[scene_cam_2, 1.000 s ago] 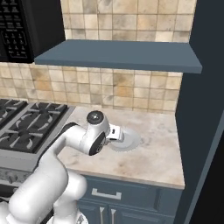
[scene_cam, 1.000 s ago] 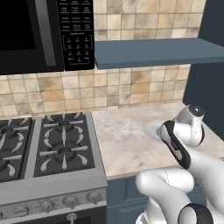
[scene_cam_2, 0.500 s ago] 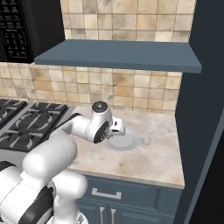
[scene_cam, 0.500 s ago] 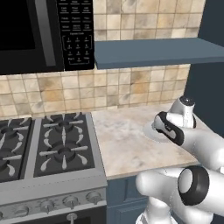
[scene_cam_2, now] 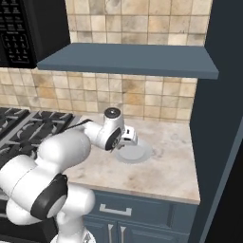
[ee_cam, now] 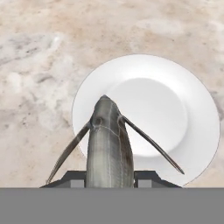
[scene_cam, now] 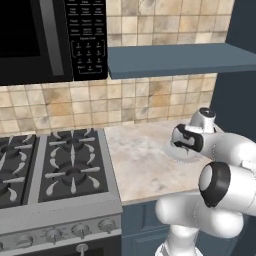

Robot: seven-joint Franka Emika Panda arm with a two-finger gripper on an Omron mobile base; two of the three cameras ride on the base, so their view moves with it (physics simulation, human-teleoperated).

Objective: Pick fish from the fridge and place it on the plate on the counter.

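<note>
A grey fish [ee_cam: 107,144] with long thin fins is clamped between the dark fingers of my gripper [ee_cam: 110,177], head pointing away from the hand. Just below it lies the plate [ee_cam: 205,127], round and white, on the beige marbled counter [ee_cam: 39,65]. The fish hangs over the plate's near left part, a little above it. From the right base view the gripper [scene_cam_2: 129,138] points down at the plate [scene_cam_2: 137,154]. From the left base view the hand covers most of the plate [scene_cam: 182,156]. The fridge [scene_cam_2: 223,118] rises dark at the counter's right end.
The black gas stove [scene_cam: 60,165] adjoins the counter [scene_cam_2: 166,175] on the left. A blue-grey shelf [scene_cam_2: 128,59] runs overhead along the tiled wall, and a black microwave [scene_cam: 45,35] hangs above the stove. My bulky white arm [scene_cam_2: 52,166] crosses the counter's front edge.
The arm has swung its hand farther over the counter, bringing the fish from beside the plate to above it. The plate and the base have stayed put.
</note>
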